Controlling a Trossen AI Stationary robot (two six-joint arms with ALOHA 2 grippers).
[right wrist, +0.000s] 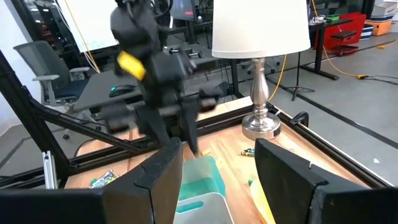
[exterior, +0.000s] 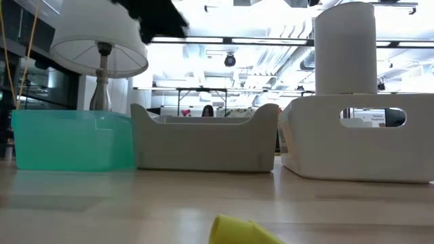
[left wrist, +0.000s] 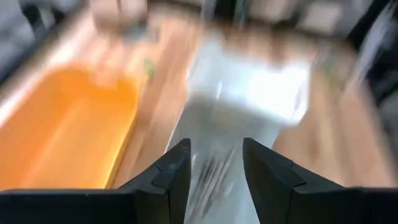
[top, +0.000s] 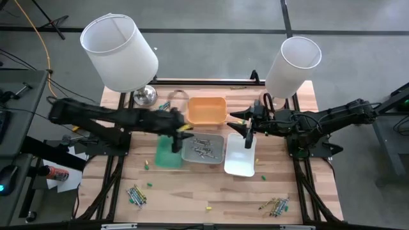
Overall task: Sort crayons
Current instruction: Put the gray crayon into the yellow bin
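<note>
Several grey crayons [top: 204,149] lie in the grey tray [top: 190,155], which stands between the green tray [top: 167,154] and the white tray [top: 240,165]. Behind them stands the orange tray [top: 206,110]. Heaps of crayons lie near the front edge at left [top: 136,196] and at right [top: 276,206]. A loose yellow crayon [exterior: 237,232] lies on the wood in front. My left gripper [left wrist: 216,146] hangs open above the grey tray's left end [top: 183,130], with nothing between its fingers. My right gripper [right wrist: 217,152] waits open above the white tray [top: 248,135].
Two white-shaded lamps stand at the back, one at left [top: 120,51] and one at right [top: 291,64]. Single crayons lie scattered on the wood [top: 148,185], [top: 262,177]. Bare table shows in the middle front between the two heaps.
</note>
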